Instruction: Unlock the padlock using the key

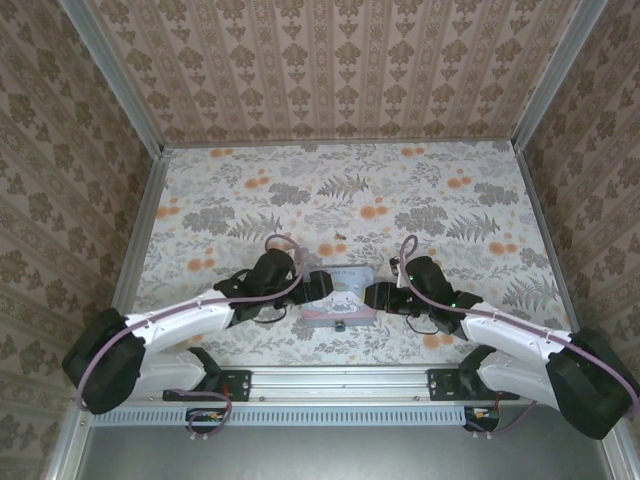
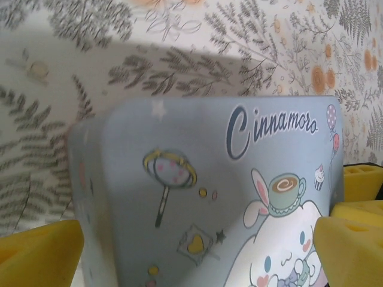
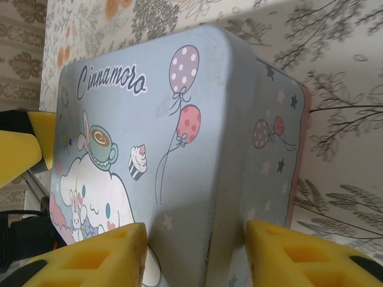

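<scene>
Seen from above, the left gripper [image 1: 316, 287] sits at the 9 o'clock end of the pastel-blue, cartoon-printed rectangular tin [image 1: 347, 298]. Its yellow foam fingers [image 2: 39, 254] are spread to full width astride that end. It looks released, though I cannot tell whether the pads touch the tin's walls.

The tiny dark metal padlock [image 1: 340, 325] sits at the tin's 6 o'clock edge, midway between the arms. That puts it at about 4 o'clock from the left claw and 8 o'clock from the right.

At the tin's 12 o'clock, a tiny brownish sliver [image 1: 340, 237] lies on the flowered table cover [image 1: 300, 190], well apart from both claws. It is probably the thin brownish-gold metal key, but it is too small to read its long axis.

The right gripper [image 1: 375, 296], at the 3 o'clock end, has its fingers partly parted astride the tin's corner. No clear gaps show on either side, and it is closing on the corner.

Neither arm is clearly nearer the key. I judge that fetching it comes first.
</scene>
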Action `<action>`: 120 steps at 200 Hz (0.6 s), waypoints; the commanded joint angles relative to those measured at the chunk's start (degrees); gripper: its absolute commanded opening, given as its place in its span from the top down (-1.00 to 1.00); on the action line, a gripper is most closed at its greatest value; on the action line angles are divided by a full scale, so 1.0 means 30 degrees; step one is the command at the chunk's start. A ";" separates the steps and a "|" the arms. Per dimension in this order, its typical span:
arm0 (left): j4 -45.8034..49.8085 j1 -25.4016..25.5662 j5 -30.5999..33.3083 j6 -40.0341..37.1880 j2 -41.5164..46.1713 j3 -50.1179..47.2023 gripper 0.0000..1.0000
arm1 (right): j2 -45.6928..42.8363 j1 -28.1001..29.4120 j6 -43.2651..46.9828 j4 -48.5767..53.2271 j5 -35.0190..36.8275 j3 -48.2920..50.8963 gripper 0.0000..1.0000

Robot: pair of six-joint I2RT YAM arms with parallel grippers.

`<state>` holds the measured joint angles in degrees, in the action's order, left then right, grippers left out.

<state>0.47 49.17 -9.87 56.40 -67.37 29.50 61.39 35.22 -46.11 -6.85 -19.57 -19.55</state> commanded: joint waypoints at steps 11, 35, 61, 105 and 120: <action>0.1370 0.0103 0.0950 0.1938 0.2616 -0.0333 -1.00 | 0.1503 0.1083 -0.0713 -0.1588 0.0487 -0.1616 0.10; 0.3223 -0.0645 0.1687 0.1854 0.4037 0.0024 -1.00 | 0.3766 0.1795 -0.0965 -0.2626 0.0185 -0.3262 0.12; 0.4198 -0.2289 0.1414 0.1665 0.4758 -0.0017 -1.00 | 0.7279 0.2370 -0.1358 -0.3977 -0.0624 -0.5707 0.17; 0.4976 -0.5100 0.0853 0.0657 0.5255 -0.0236 -1.00 | 1.1743 0.2837 -0.2141 -0.5414 -0.1610 -0.9397 0.19; 0.4884 -0.6159 0.0575 0.0270 0.5160 -0.0312 -1.00 | 1.2787 0.2847 -0.2130 -0.5229 -0.1734 -1.0755 0.19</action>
<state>17.21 33.56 -2.85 59.33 -52.42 28.36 95.55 41.80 -50.68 -17.02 -18.98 -45.39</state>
